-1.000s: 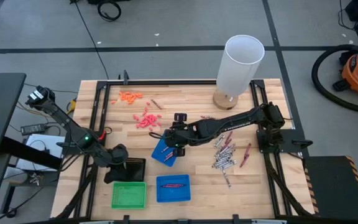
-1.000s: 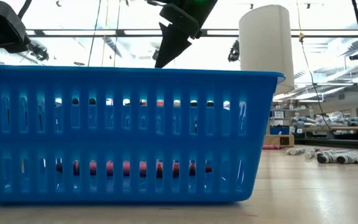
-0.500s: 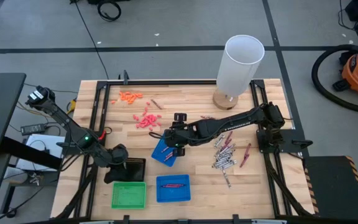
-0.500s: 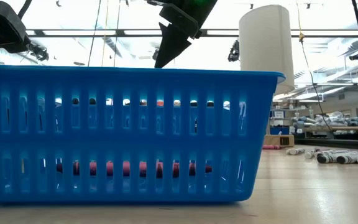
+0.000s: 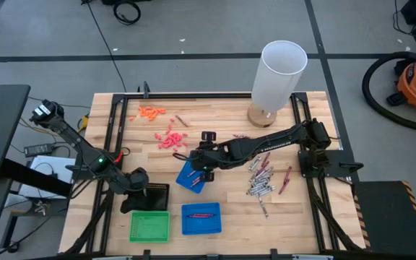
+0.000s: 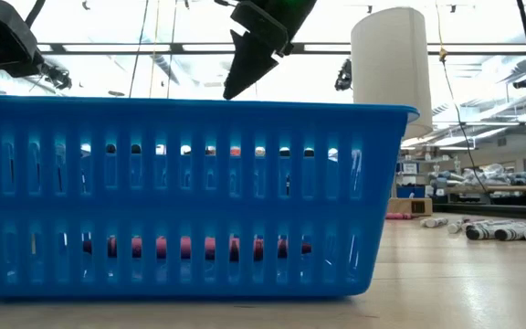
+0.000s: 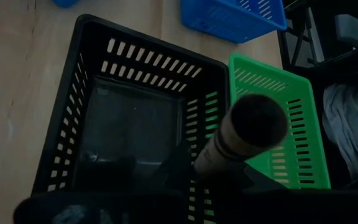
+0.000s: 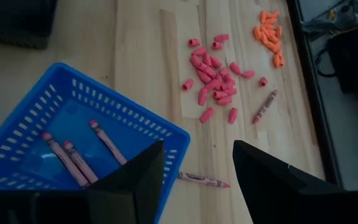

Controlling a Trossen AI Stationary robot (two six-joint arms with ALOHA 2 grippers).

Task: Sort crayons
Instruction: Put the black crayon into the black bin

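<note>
My left gripper (image 5: 144,193) hangs over the black tray (image 7: 129,124) at the table's near left, shut on a grey-brown crayon (image 7: 241,134). My right gripper (image 8: 197,177) stands open above the tilted blue tray (image 8: 73,124), which holds three red crayons (image 8: 73,155). It touches nothing. Grey crayons (image 5: 260,180) and red ones (image 5: 286,179) lie loose on the table to the right. A second blue tray (image 5: 201,219) near the front edge holds red crayons (image 6: 181,247). My left gripper pinches the crayon's lower part (image 7: 209,163) between its two fingers, which slant down toward the black tray. The crayon's free end (image 7: 257,121) sticks up out of the hold toward the wrist camera. It is lifted clear, above the tray's wall next to the green tray.
A green tray (image 5: 150,225) sits next to the black one. Pink bits (image 8: 213,71) and orange bits (image 8: 269,34) lie at the far left, with single red crayons (image 8: 204,180) beside them. A tall white cylinder (image 5: 284,72) stands at the far edge.
</note>
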